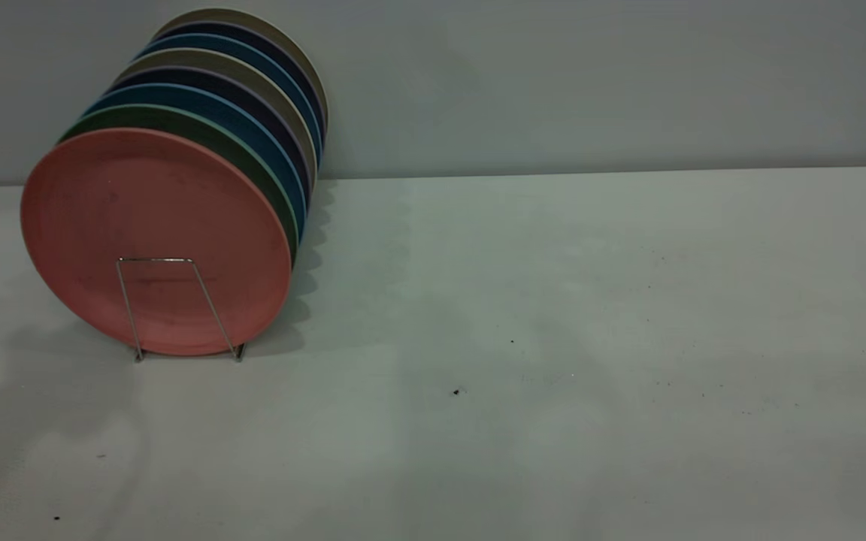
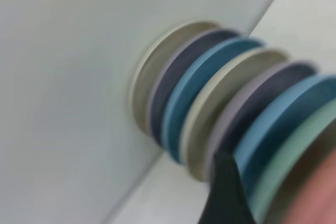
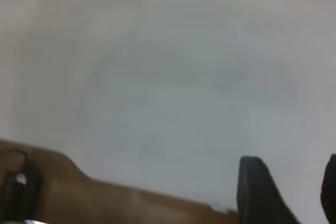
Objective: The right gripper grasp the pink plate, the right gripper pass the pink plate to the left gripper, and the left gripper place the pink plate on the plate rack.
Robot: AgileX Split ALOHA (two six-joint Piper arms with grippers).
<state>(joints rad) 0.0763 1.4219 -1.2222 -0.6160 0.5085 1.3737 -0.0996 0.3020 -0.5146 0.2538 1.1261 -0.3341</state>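
Exterior view: pink plate (image 1: 155,225) stands on edge in the front slot of the plate rack (image 1: 177,308), one wire loop crossing its lower face. Behind it, a row of green, blue, dark and beige plates (image 1: 252,113) fills the other slots. Table (image 1: 553,338) otherwise carries only specks. Neither arm appears here. Judgement: the plate sits where the task wants it, so grasp, handover and placement look complete; nothing seems left but clearing the arms.

Left wrist view: one dark finger of the left gripper (image 2: 226,192) shows, close beside the row of racked plates. The pink plate (image 2: 315,198) is a blurred edge just past the fingertip, apparently not touching it. Only one finger visible, so how far the claw is open I cannot tell; nothing seen in its hold.

Right wrist view: right gripper (image 3: 294,192) over bare table (image 3: 184,77), well apart from the rack. Two fingertips stand spread with a clear gap, holding nothing. A brown edge (image 3: 105,198) lies nearby.
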